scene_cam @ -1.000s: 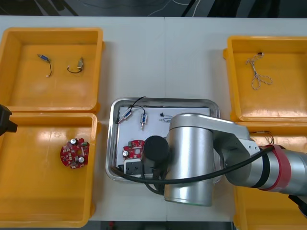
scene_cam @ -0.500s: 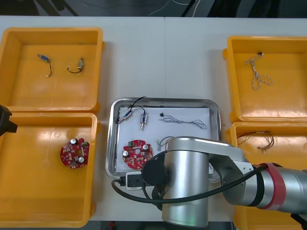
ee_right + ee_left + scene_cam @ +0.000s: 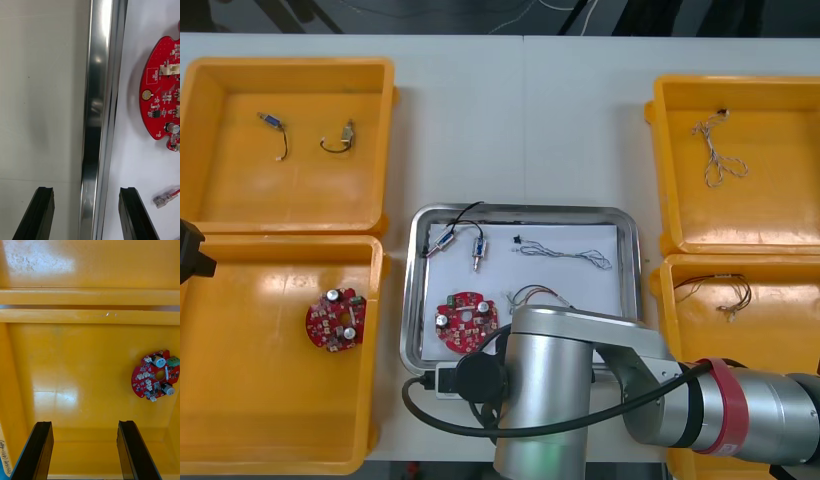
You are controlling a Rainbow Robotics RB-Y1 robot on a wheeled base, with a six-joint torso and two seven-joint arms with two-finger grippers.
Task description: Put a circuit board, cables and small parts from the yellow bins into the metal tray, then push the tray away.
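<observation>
The right gripper (image 3: pixel 86 192) has backed off to the metal tray's (image 3: pixel 413 300) six o'clock rim, wide open and empty, so grasping it looks next.

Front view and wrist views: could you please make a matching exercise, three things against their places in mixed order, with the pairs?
Things:
1 left gripper
2 right gripper
3 metal tray

Places:
a between the yellow bins
b open, above the near left bin's floor
c open, one finger on each side of the tray's rim

Pairs: 1-b; 2-c; 3-a
</observation>
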